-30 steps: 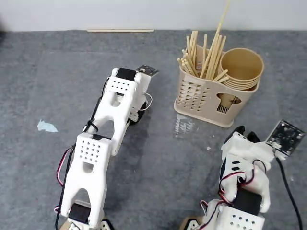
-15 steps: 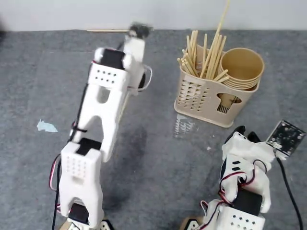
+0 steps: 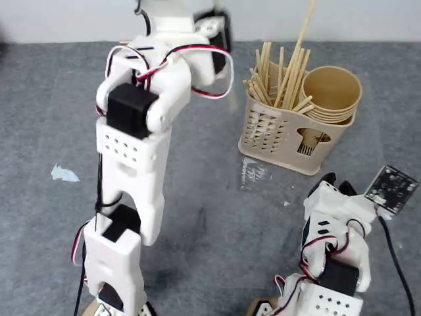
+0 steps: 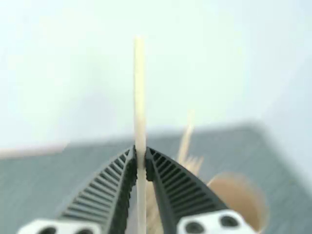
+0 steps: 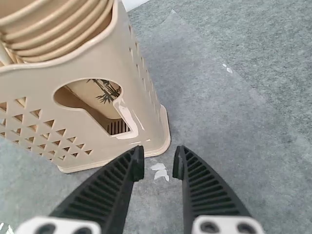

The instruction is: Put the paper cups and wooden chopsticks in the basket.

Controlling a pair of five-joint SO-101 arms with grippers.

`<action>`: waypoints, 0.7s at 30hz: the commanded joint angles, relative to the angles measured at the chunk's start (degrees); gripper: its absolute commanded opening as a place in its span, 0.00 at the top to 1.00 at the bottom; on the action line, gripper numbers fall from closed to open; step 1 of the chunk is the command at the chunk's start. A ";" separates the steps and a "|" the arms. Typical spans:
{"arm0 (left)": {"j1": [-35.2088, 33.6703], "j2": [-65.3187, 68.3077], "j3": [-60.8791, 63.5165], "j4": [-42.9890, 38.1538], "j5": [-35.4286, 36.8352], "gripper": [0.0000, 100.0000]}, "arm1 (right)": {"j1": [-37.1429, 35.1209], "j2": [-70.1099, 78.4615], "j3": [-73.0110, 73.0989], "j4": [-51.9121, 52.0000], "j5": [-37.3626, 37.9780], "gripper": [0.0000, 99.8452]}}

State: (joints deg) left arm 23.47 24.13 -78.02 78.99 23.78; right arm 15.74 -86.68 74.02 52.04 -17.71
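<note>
A wooden chopstick (image 4: 140,97) is being pinched between the closed jaws of the left gripper (image 4: 140,158). Its long axis is being carried across the jaws, and its length is being thrust out above and below them. It is being held near upright over the table (image 3: 52,118).

In the high view the left arm is being held high over the far edge of the table. The basket (image 3: 276,141) is standing on the table to this gripper's right and below it. In the left wrist view it is showing as a blurred shape beyond the jaws and off to one side.

The compartment on the side nearer the left arm is being filled with a bundle of chopsticks (image 3: 276,72). The paper cups (image 3: 332,89) are stacked in the other compartment.

The coming move is judged to turn on that offset. The stick is likely to need swinging right over the bundle and lowering before release.

The right gripper (image 5: 157,163) is being held low by the basket's foot on the cup side, jaws parted and nothing in them. It is the nearer to the basket, but the stick is being carried by the left arm.
</note>
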 commanded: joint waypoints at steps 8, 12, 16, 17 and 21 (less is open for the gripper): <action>5.45 4.48 -0.92 -19.60 2.20 0.99 | -0.57 -0.66 -0.18 -0.48 -0.35 0.89; 5.36 11.16 -1.01 -21.54 2.20 0.99 | -0.57 -0.66 -0.18 -0.48 -0.35 0.89; 5.36 16.00 -1.01 -21.89 2.11 0.99 | -0.57 -0.66 -0.18 -0.48 -0.35 0.89; 5.45 16.62 -1.01 -21.63 2.11 0.98 | -0.57 -0.66 -0.18 -0.48 -0.35 0.89; 6.07 15.03 -2.33 -14.77 2.29 0.86 | -0.66 -0.66 -0.18 0.13 -0.35 0.89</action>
State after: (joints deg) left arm 28.75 41.89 -78.02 60.35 25.63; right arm 15.74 -86.68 74.02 52.04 -17.71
